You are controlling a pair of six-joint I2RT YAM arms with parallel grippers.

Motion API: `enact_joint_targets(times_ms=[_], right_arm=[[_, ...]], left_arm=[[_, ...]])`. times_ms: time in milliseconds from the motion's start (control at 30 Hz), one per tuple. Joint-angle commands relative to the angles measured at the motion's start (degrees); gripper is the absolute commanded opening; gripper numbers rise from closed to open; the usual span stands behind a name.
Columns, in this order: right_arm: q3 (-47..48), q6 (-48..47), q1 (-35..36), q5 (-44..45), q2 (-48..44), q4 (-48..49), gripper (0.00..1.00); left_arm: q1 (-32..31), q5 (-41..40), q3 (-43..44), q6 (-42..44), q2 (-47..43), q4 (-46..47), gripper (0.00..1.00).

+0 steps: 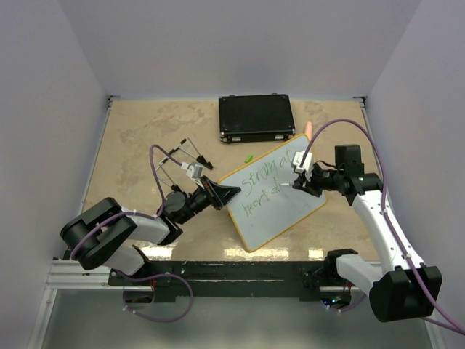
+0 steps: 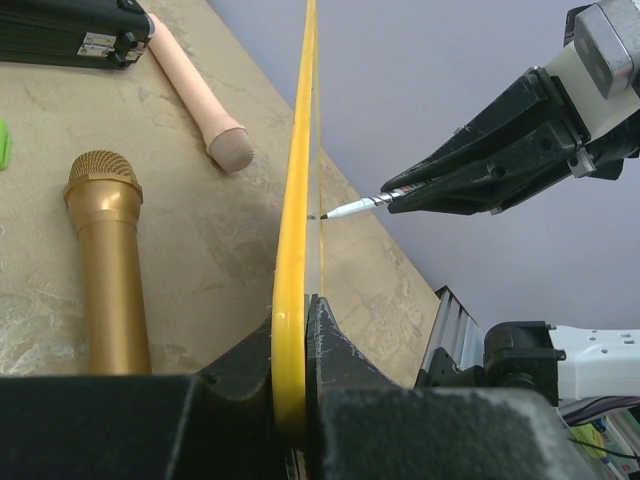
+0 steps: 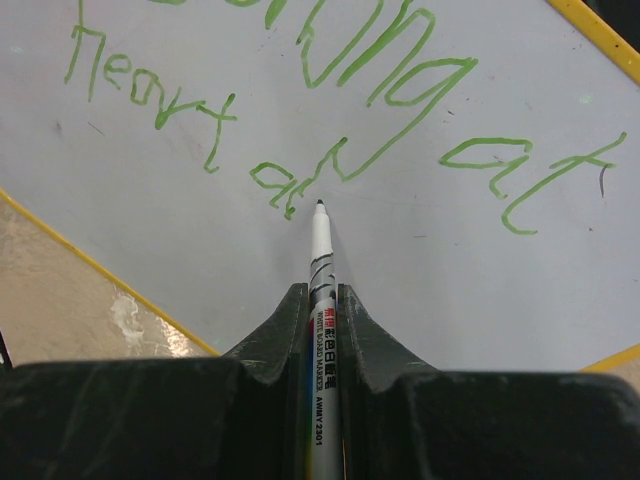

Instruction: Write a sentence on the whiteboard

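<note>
Left pincer [image 1: 221, 195] clamped tight on the whiteboard [image 1: 283, 211] rim; right pincer [image 3: 320, 300] pinching a marker [image 3: 320, 245], tip at the board just ahead, beside the green sentence [image 1: 263, 179].

The sentence [image 3: 400, 128] loses the start of its upper line to the right wrist view's top edge.

The black left gripper [image 1: 227, 193] reached rightward, clamped on the yellow-rimmed whiteboard [image 1: 283, 212]; the black right gripper [image 1: 298, 185], arm bent leftward, pinched a white marker pen [image 3: 321, 240].
</note>
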Motion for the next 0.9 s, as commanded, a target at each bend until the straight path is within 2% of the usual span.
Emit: enact_joint_targets(times_ms=[0,300,867], right_arm=[[0.19,-0.67,0.41,-1.53,0.13,1.20,0.00],[-0.43,0.57,0.50,0.22,1.18,2.78,0.00],[-1.92,-3.12,0.50,4.26,-0.05,-2.49,0.00]], left_arm=[[-0.12,3.35,-0.37,9.02,2.10,-4.87,0.00],[-0.03,3.61,-0.55,9.02,2.01,-4.69,0.00],[-0.03,3.70,-0.63,9.29,1.84,-4.78,0.00]])
